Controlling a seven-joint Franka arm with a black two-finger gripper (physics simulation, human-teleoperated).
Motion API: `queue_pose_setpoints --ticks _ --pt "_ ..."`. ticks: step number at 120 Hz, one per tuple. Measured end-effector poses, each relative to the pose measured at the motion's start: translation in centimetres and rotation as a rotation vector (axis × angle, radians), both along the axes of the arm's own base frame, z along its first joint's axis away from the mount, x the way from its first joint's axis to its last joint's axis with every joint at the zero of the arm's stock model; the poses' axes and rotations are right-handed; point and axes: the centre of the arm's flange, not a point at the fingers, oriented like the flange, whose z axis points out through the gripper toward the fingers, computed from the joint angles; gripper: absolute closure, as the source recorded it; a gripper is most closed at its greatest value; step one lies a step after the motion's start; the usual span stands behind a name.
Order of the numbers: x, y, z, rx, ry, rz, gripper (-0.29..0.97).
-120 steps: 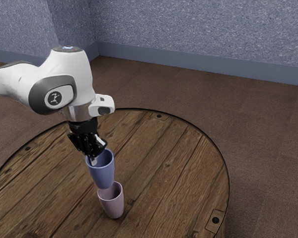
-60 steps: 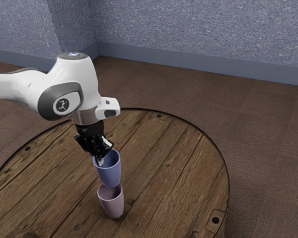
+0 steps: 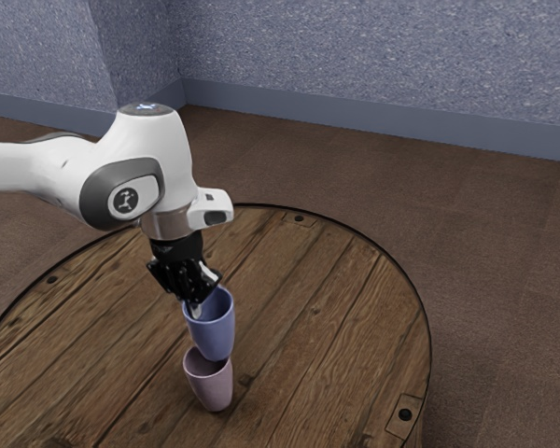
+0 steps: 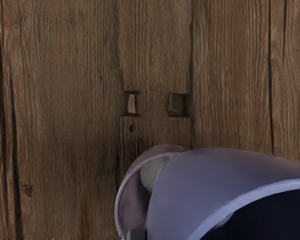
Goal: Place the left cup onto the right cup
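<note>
Surface [image 3: 336, 308]: you have a round top of dark, grained wooden planks with a black rim.
Rim fittings [image 3: 406, 413]: small bolted plates near its edge.
Plank notches [image 4: 131, 104]: two small recesses, side by side.
Floor [image 3: 485, 243]: brown, all around.
Walls [image 3: 373, 47]: speckled grey-blue, above a plain skirting [image 3: 373, 117].

The blue cup [image 3: 210, 324] hung tilted, its base at the mouth of the upright pink cup [image 3: 209, 383], which stood near the table's [image 3: 336, 308] front edge.

The round table [image 3: 336, 308] of dark wooden planks has a thin black rim. Directly on it stands a pink cup [image 3: 209, 383], upright, near the table's front edge.
</note>
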Motion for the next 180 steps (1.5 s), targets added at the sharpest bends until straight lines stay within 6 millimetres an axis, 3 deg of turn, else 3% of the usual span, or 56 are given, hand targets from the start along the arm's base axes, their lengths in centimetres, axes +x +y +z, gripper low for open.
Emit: queue_pose_setpoints --ticks 62,90,118,126,141,155,180 --pt "0.0 0.3 -2.0 0.007 0.061 0.034 0.78" --pt "-0.1 -0.1 -1.9 0.0 0.063 0.028 0.31" --pt "-0.1 -0.1 -1.1 -0.004 0.049 0.025 0.1" --pt "0.8 -0.1 0.7 -0.006 0.022 0.023 0.08" --pt "2.9 0.1 6.2 -0.017 -0.044 0.029 0.04" --pt "4.4 1.8 10.4 -0.023 -0.078 0.054 0.02" --pt "5.5 2.4 15.1 0.018 -0.102 0.016 0.01"
